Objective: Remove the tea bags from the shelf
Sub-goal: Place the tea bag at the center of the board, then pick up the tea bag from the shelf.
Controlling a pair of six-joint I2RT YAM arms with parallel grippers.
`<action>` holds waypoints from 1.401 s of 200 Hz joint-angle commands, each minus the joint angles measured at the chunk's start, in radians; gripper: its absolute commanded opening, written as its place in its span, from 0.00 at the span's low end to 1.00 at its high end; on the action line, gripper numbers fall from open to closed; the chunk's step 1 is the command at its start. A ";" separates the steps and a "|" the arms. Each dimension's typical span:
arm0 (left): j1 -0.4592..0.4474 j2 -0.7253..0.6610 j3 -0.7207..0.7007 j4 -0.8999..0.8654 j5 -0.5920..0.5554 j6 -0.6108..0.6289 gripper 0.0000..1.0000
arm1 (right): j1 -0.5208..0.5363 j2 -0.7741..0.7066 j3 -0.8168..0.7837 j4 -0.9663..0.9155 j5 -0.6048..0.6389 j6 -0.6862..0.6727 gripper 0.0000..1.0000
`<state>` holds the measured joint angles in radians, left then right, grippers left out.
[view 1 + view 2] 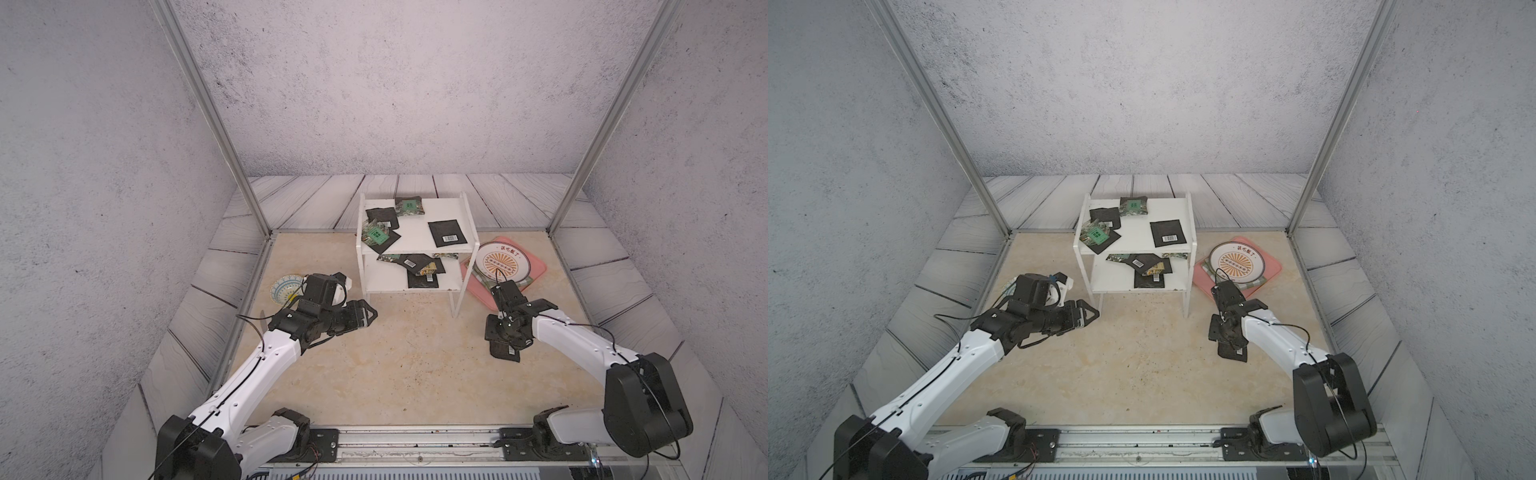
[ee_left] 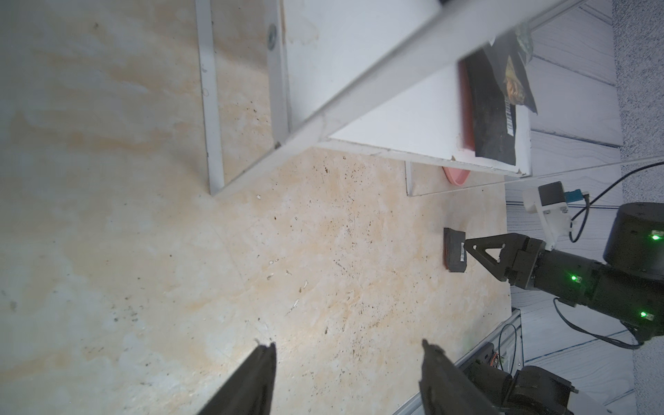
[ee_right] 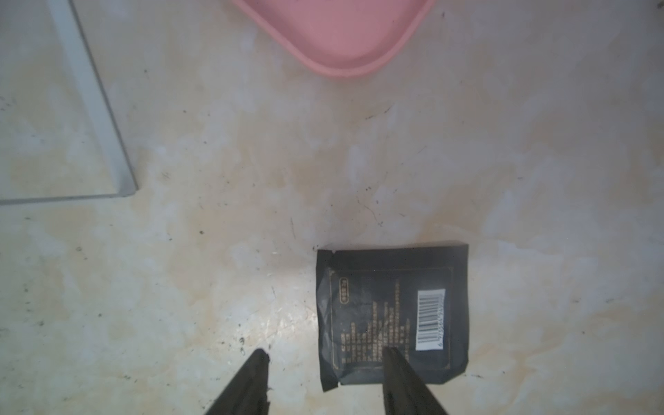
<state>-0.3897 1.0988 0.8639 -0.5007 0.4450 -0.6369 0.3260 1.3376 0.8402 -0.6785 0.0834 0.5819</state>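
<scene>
Hovering my right gripper (image 3: 325, 354), jaws parted, over a freed tea bag (image 3: 393, 316) lying flat on the table, I risk a fingertip dragging it; left gripper (image 2: 346, 354) waits open, others crowd the shelf (image 1: 467, 216).

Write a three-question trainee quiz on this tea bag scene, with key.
1. True or false: the flat black barcoded tea bag on the beige marbled tabletop is clamped in the right hand.
2. Which tier of the small white two-tier shelf holds the lone barcode-up tea bag? A top, B bottom.
3. What lies on the pink plastic tray?

Key: 1 false, jaws apart, the bag flat on the table. 2 A. 3 A round white plate with an orange sunburst, over a checked cloth.
</scene>
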 commanded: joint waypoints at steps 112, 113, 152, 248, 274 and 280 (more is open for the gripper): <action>-0.006 -0.042 0.276 -0.182 -0.015 0.005 0.71 | 0.001 -0.170 0.594 -0.420 -0.073 -0.177 0.68; -0.006 -0.040 0.280 -0.185 -0.015 0.006 0.72 | 0.000 -0.168 0.599 -0.422 -0.075 -0.176 0.67; -0.006 0.002 0.417 -0.247 0.010 0.041 0.74 | 0.049 -0.134 0.766 -0.453 -0.091 -0.195 0.68; 0.008 -0.008 0.533 -0.315 -0.031 0.031 0.74 | 0.183 0.183 1.324 -0.571 -0.052 -0.287 0.70; 0.027 0.005 0.548 -0.318 -0.018 0.025 0.75 | 0.220 0.290 1.466 -0.609 -0.049 -0.294 0.72; 0.031 0.004 0.547 -0.312 -0.011 0.021 0.75 | 0.229 0.314 1.498 -0.618 -0.048 -0.295 0.72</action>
<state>-0.3786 1.1042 1.3815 -0.8085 0.4232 -0.6174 0.5282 1.5703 2.2353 -1.2270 0.0124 0.3115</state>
